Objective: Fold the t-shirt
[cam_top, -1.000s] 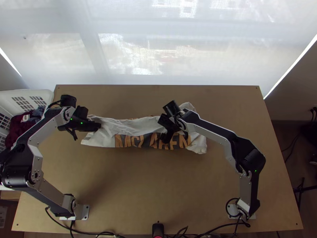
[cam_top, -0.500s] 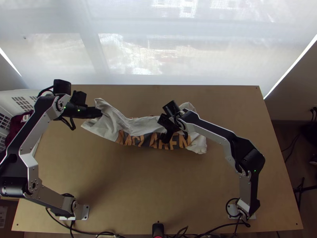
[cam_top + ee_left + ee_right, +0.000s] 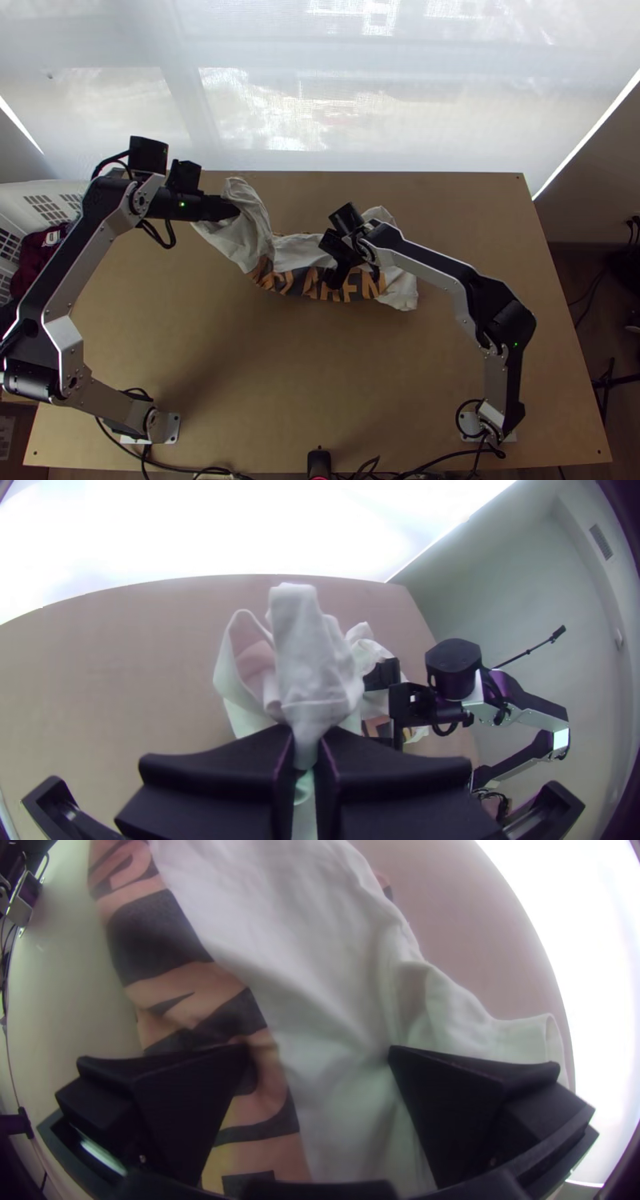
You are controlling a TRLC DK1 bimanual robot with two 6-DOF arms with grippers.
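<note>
The white t-shirt lies in a narrow folded strip, its dark and orange print towards the near side. My left gripper is shut on its left end, which is raised and bunched. In the left wrist view, white cloth is pinched between the fingers of my left gripper. My right gripper is over the right part of the shirt. In the right wrist view, my right gripper stands open, fingers wide apart across the print and the white cloth.
A white basket with dark clothes stands at the table's left edge. Bare wooden table stretches on the near side of the shirt. A small black device and cables lie at the near edge.
My left gripper has moved away from the table's near edge and then rightward, drawing the shirt's left end with it. The right arm has kept still.
</note>
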